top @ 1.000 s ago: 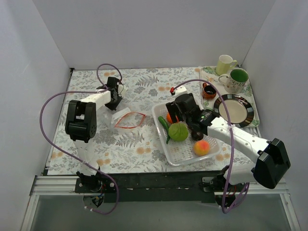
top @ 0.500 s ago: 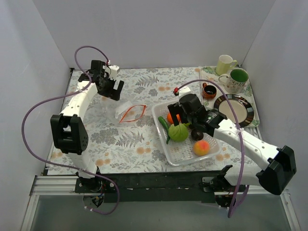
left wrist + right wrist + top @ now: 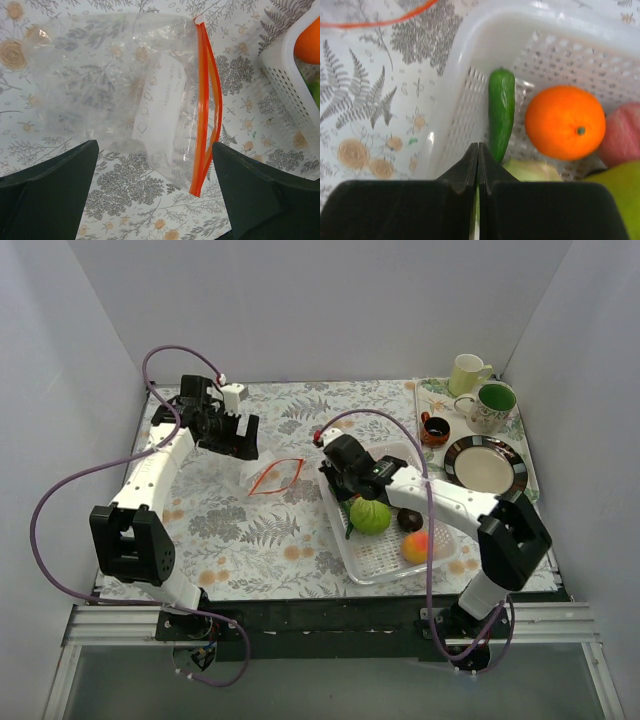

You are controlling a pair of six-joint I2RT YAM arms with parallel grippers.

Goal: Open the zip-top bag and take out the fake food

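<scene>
The zip-top bag point(image 3: 262, 472) lies flat on the flowered cloth, and its red-orange strip point(image 3: 206, 100) gapes slightly. It looks empty. My left gripper point(image 3: 232, 436) hovers over it, open; its dark fingers point(image 3: 50, 195) frame the bag's near edge without touching it. The fake food lies in the white basket point(image 3: 385, 565): a dark green long one point(image 3: 501, 112), an orange point(image 3: 565, 122), a peach-red one point(image 3: 622, 135) and a light green round one point(image 3: 370, 515). My right gripper point(image 3: 478, 148) is shut on nothing above the basket's left end.
Two mugs point(image 3: 467, 373) point(image 3: 490, 405), a small brown cup point(image 3: 434, 427) and a dark-rimmed plate point(image 3: 485, 465) stand at the back right. White walls close in the table on three sides. The basket wall point(image 3: 455, 125) runs just left of my right fingertips.
My left gripper opened, let go of the bag and rose toward the back left. My right gripper shut empty and shifted left over the basket's left end.
</scene>
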